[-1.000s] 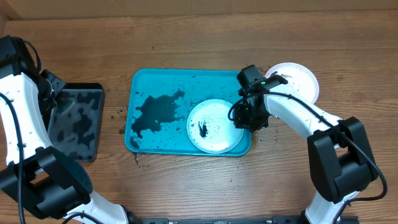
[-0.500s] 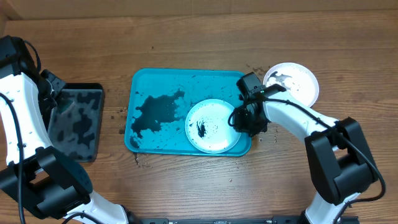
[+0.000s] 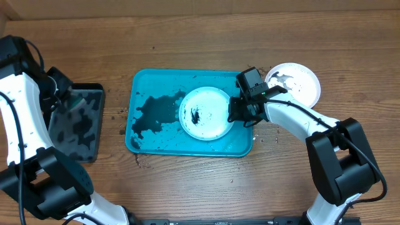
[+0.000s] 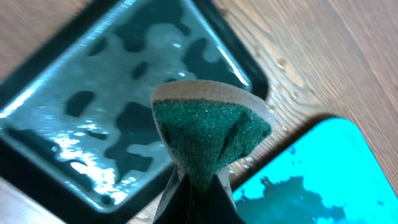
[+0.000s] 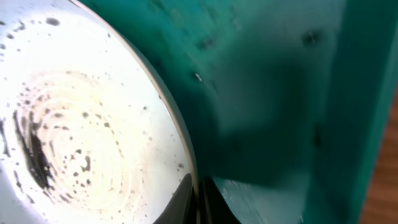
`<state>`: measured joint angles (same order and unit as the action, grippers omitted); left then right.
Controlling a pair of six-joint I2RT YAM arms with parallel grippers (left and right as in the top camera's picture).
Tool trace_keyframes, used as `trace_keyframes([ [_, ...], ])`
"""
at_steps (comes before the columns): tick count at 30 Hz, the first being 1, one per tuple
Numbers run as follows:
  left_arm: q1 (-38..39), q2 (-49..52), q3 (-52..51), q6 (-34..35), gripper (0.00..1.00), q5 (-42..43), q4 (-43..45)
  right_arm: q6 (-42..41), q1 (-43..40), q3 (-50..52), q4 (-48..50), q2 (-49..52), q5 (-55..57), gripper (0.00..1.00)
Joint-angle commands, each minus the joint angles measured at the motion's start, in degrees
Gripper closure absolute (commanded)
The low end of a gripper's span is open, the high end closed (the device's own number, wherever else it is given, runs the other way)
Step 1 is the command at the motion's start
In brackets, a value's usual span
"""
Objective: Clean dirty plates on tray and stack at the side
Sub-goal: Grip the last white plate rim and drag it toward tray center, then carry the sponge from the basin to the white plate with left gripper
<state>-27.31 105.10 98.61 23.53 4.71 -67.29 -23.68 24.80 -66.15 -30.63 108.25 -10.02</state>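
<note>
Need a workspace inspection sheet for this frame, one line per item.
Surface: wooden table.
Job's things: turquoise tray, black smear on its left; dirty plate in it; white plate off it, speckled.
Clutter: black tray, wet; dark crumbs around turquoise tray.
Grippers: left gripper shut on green sponge above black tray; right gripper shut on dirty plate's rim.
Cables: black cable along left arm, clear.
Surroundings: nothing seen.
</note>
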Motion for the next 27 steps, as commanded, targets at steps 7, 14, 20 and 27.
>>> trace_keyframes([
  [7,8.72,-0.39,-0.22,-4.96,0.96,6.93,0.68,2.89,0.04,0.42,7.17,-0.76,0.90,0.96],
  [14,18.91,-0.39,-0.22,-4.87,0.96,6.91,4.00,2.86,0.07,0.48,15.04,-0.76,0.50,0.96],
  [20,25.03,-0.39,-0.22,-4.02,0.96,6.73,8.90,2.64,0.04,0.42,9.55,-0.76,-1.49,0.96],
  [27,29.75,-0.37,-0.22,-4.00,0.96,6.75,12.31,-1.25,-0.07,-2.69,1.33,-0.76,-6.62,0.96],
])
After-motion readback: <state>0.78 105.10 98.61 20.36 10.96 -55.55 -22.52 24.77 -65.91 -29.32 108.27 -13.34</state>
